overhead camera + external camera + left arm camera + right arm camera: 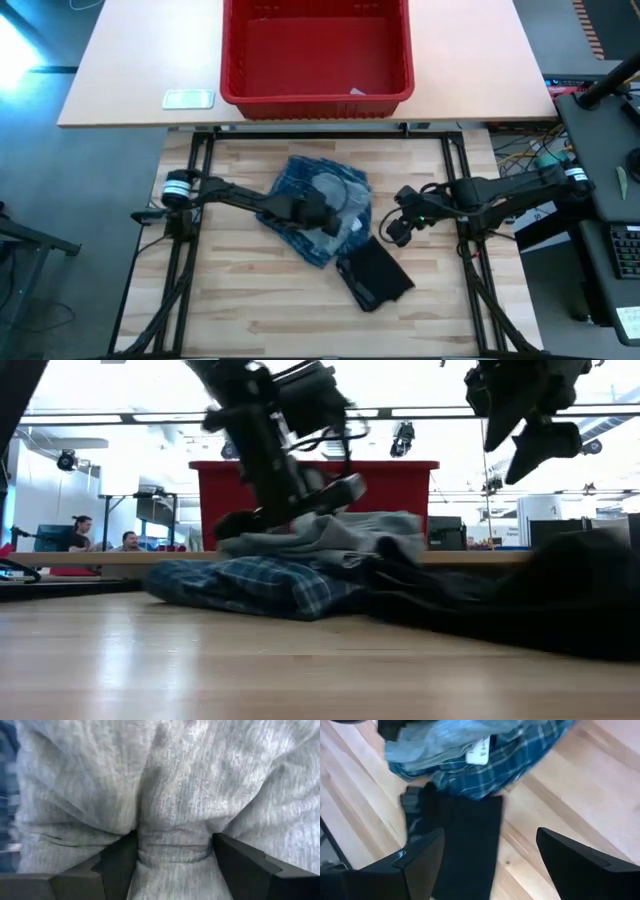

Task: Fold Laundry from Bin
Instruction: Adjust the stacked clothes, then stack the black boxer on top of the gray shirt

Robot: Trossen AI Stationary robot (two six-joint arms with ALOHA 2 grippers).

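From overhead, a red bin (316, 52) sits at the top centre of the frame, beyond the wooden table (250, 310). Mid-frame lies a heap: a blue plaid shirt (290, 190) with a grey T-shirt (345, 200) on top, and a small black garment (375, 272) touching its lower right. The left gripper (322, 212) rests on the heap. Only the left wrist view shows its fingertips: both stand part open against a bunched fold of grey fabric (175, 795). The right gripper (398, 230) hovers just right of the heap; its wrist view shows fingers (420, 857) spread wide above the black garment, holding nothing. The table-level view alone shows people (82, 532) seated at far left.
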